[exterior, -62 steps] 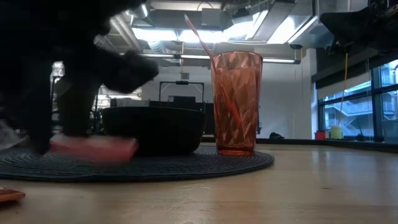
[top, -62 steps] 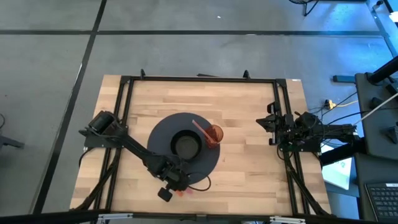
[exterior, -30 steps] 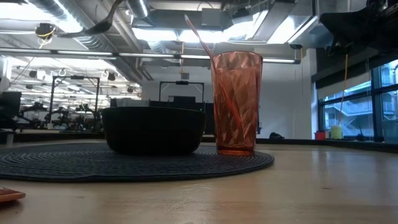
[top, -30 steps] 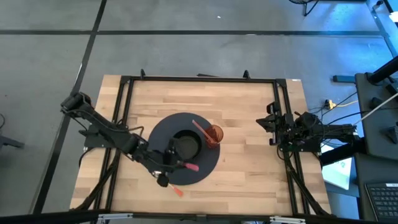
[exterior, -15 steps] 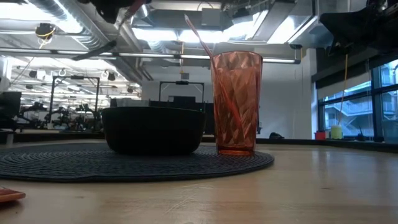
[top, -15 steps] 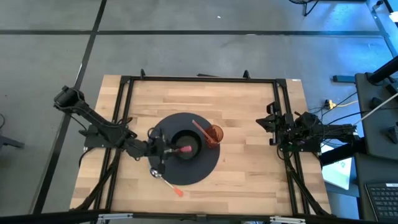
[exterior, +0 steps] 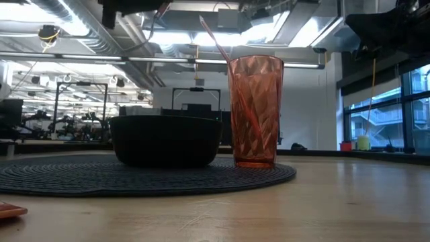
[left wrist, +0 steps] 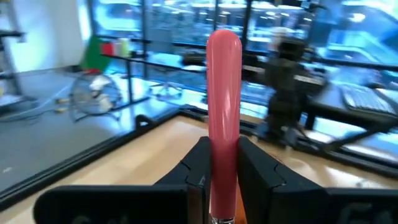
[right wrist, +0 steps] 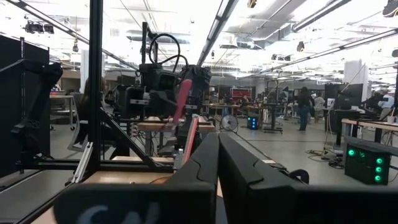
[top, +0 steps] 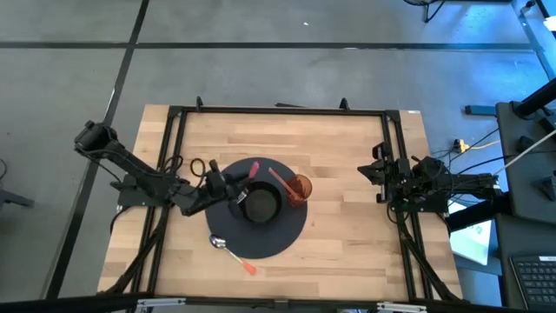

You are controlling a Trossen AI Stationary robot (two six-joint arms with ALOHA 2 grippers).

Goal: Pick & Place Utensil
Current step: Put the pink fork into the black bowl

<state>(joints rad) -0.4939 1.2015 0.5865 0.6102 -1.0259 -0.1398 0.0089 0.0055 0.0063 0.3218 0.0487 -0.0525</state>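
My left gripper (top: 236,184) hovers over the far-left edge of the black bowl (top: 261,205) and is shut on a pink-handled utensil (top: 254,167). The utensil's silver head shows over the bowl's left rim. In the low view the gripper (exterior: 138,7) shows only at the picture's top, above the bowl (exterior: 166,140). The bowl rests on a dark round mat (top: 291,236). A pink faceted cup (top: 301,187) stands on the mat right of the bowl, with a pink utensil (top: 278,180) leaning in it. My right gripper (right wrist: 217,152) waits, shut, at the table's right edge. My left gripper pinches the pink handle at its lower part (left wrist: 222,171) between the two fingers (left wrist: 200,167). The handle's rounded free end (left wrist: 224,43) sticks out past the fingertips, toward the far right of the table. The utensil is lifted clear, above the bowl's rim.
A spoon with a silver bowl (top: 217,242) and an orange handle (top: 248,266) lies across the mat's near-left edge; its orange end (exterior: 9,210) shows in the low view. Bare wood lies right of the mat and along the far edge. A black frame rims the table.
My left gripper has carried the pink-handled utensil from the mat's near side toward the far edge, past the bowl's left side, and has risen. It has turned, so the handle that pointed right now points far-right. The spoon on the mat has stayed.
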